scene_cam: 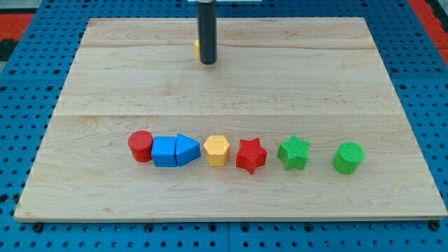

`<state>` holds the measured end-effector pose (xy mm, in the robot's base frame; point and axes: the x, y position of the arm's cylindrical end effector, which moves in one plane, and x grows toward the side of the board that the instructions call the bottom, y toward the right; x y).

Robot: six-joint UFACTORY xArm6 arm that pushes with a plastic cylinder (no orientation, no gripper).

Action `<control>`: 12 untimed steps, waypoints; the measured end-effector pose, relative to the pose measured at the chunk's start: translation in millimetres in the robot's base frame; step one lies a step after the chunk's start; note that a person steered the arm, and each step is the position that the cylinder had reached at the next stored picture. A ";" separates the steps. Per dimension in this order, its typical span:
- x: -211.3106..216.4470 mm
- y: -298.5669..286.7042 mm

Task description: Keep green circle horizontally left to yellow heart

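The green circle (348, 157) stands at the right end of a row of blocks in the lower half of the wooden board (364, 77). A yellow block (197, 48), mostly hidden behind the rod, sits near the view's top; its shape cannot be made out. My tip (208, 63) rests on the board just right of that yellow block, touching or nearly touching it. The tip is far above and left of the green circle.
The row holds, from left to right, a red circle (141, 146), a blue cube (164, 151), a blue triangle-like block (186, 150), a yellow hexagon (217, 150), a red star (250, 155) and a green star (294, 152). A blue pegboard surrounds the board.
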<state>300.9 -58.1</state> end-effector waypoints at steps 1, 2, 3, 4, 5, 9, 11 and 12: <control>-21.7 -50.3; -46.4 -5.6; -43.9 105.2; -29.6 120.8; 51.8 147.3; 208.9 256.7; 170.7 265.1; 226.4 325.3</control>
<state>527.4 267.3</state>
